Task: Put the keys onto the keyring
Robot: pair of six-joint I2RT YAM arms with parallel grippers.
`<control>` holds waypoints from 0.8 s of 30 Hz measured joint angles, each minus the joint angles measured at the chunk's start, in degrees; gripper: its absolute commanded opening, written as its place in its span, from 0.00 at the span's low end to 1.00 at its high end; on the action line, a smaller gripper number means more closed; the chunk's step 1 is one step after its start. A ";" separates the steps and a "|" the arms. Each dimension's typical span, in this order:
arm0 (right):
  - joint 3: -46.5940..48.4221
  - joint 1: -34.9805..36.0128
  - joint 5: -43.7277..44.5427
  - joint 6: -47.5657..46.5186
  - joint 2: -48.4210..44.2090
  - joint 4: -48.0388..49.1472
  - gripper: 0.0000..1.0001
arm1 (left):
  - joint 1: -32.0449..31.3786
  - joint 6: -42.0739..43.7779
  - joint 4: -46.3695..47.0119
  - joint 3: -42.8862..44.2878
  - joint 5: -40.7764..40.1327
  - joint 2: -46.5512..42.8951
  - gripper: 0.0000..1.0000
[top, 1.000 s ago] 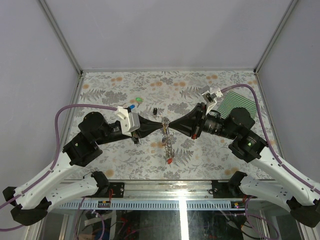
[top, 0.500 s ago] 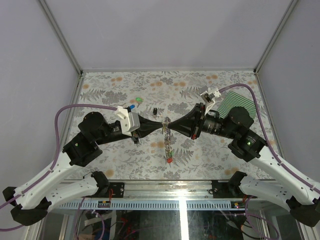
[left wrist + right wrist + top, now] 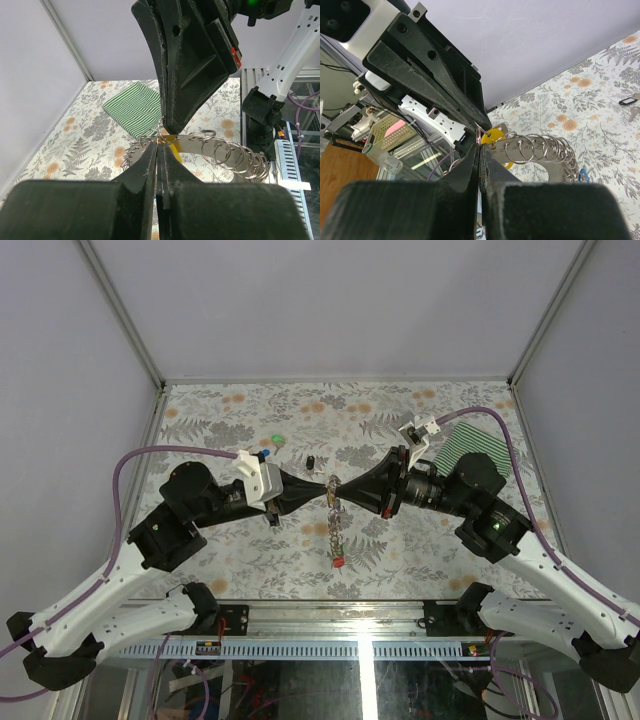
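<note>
- Left end effector (image 3: 322, 489) and right end effector (image 3: 337, 489) both clamped shut, tip to tip; yellow key (image 3: 170, 142) at the tips.
- Top view: ring chain (image 3: 335, 525) hangs toward 6 o'clock, red key (image 3: 338, 562) lowest.
- Only the wrist views show the grey keyring (image 3: 189, 144) among the rings.

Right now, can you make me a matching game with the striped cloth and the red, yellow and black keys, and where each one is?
1. green striped cloth
2. red key
3. yellow key
4. black key

A. where the left gripper and right gripper meet
B. far right corner of the table
C. near end of the chain of rings
D. on the table just beyond the grippers

Pairs: 1-B, 2-C, 3-A, 4-D
</note>
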 measured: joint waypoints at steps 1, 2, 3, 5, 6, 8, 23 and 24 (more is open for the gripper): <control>0.00 0.00 0.02 0.00 0.00 0.00 0.00 | 0.00 0.00 0.00 0.00 0.07 0.02 0.00; 0.00 0.00 0.04 0.00 0.00 0.00 0.00 | 0.00 -0.02 0.00 0.00 0.11 0.02 0.00; 0.00 0.00 0.04 0.00 0.00 0.00 0.00 | -0.02 0.00 0.00 0.00 0.17 0.02 0.00; 0.00 0.00 0.09 0.00 0.00 0.00 0.00 | -0.02 0.00 0.00 0.00 0.28 0.00 0.00; 0.00 0.00 0.13 0.00 0.02 -0.02 0.00 | 0.00 0.00 0.00 0.00 0.35 0.00 0.00; 0.00 0.00 0.26 0.00 0.02 -0.15 0.00 | 0.00 0.00 0.00 0.00 0.55 0.00 0.00; 0.00 0.02 3.30 1.09 -0.04 -0.35 0.00 | 0.04 0.00 -0.02 0.00 0.70 0.00 0.00; 0.00 0.02 3.34 1.27 -0.04 -0.24 0.00 | 0.04 0.00 -0.02 0.00 0.70 0.00 0.00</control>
